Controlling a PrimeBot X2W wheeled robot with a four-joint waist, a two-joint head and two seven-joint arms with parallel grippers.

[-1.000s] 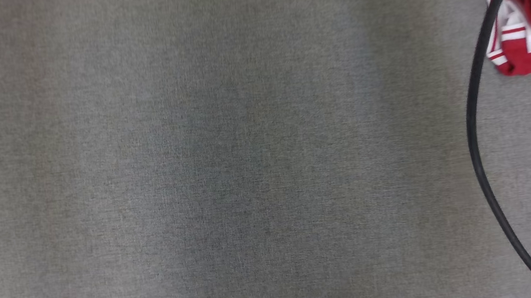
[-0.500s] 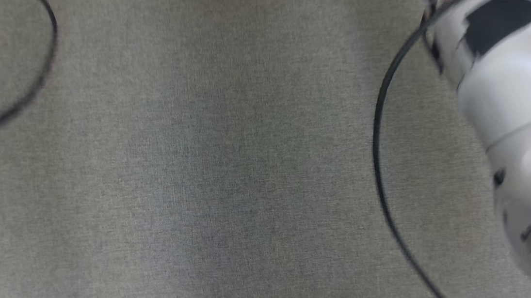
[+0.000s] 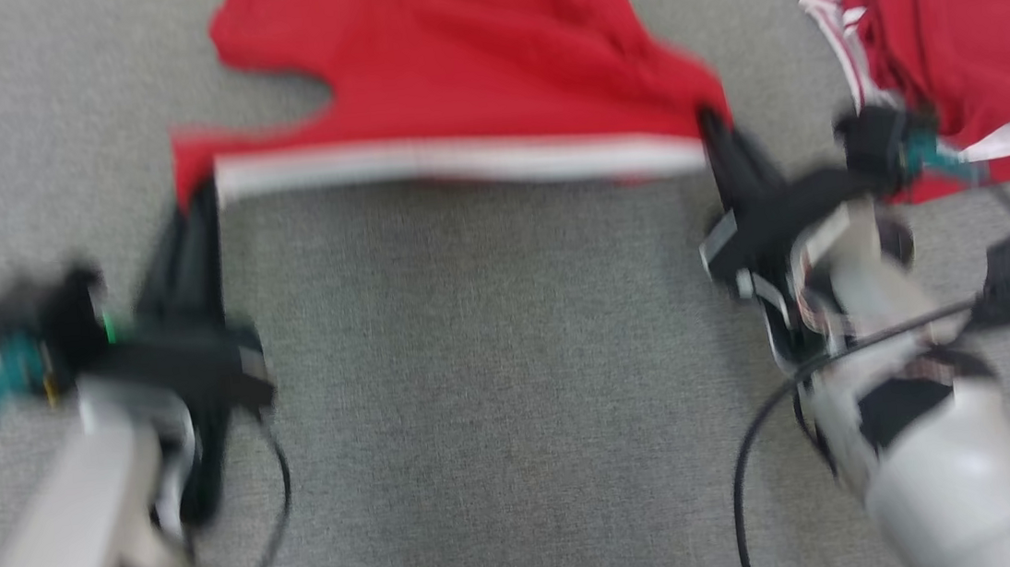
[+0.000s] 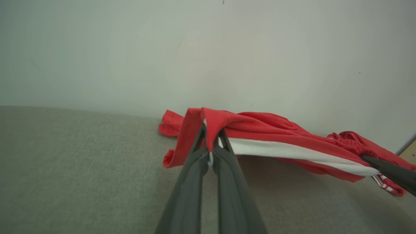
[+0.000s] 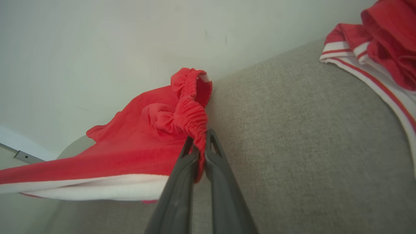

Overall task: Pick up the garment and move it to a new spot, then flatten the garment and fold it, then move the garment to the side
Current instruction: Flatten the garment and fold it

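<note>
- toward the far edge of the grey tabletop [image 3: 496, 386], about midway along it, the red shorts [image 3: 465, 56] hang stretched between the two grippers. the white stripe [image 3: 456, 163] is taut on the near side.
- left gripper [image 3: 198, 194]: its jaws are pinched tight on the stripe's left end, with red cloth draped over the tips.
- right gripper [image 3: 714, 123]: its jaws are clamped on the gathered elastic waistband [image 5: 191, 113] at the stripe's right end.
- the head view is blurred, so i cannot tell whether the trailing cloth rests on the tabletop.
- a second red garment [image 3: 973, 44] lies bunched at the far right corner, just beside the right wrist.
- to lay the shorts flat, i judge both pinches should hold firm and level and the stripe should stay tight. the cloth should settle from its far part toward the near edge.
- the right end should be steered clear of the second garment, or the two may snag and drag together.
</note>
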